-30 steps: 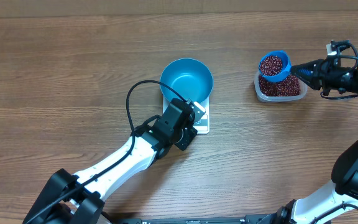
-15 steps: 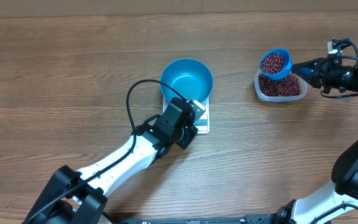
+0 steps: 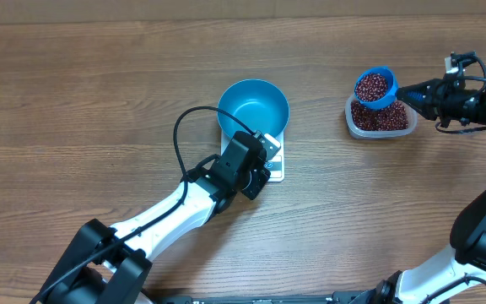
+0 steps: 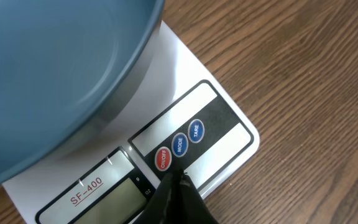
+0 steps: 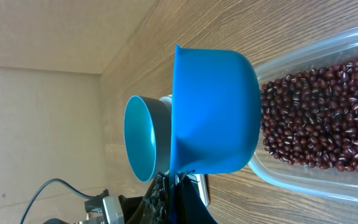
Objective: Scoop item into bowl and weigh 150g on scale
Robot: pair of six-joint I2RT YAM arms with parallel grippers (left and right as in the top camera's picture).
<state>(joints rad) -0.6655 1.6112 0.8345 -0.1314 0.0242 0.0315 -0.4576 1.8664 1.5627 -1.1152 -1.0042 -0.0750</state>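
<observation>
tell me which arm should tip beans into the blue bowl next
Right. The right tool grips the small blue plastic scoop, loaded with red-brown beans, above the clear plastic tub. The left tool, shut and empty, is at the buttons of the white square scale.

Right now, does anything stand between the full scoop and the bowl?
Nothing visible. Bare table lies between the scoop, above the tub, and the bowl. The left gripper is at the scale's buttons, off that path.

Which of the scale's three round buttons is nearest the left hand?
The red ON/OFF button, beside the left hand; the blue MODE button and TARE button sit farther along the row.
</observation>
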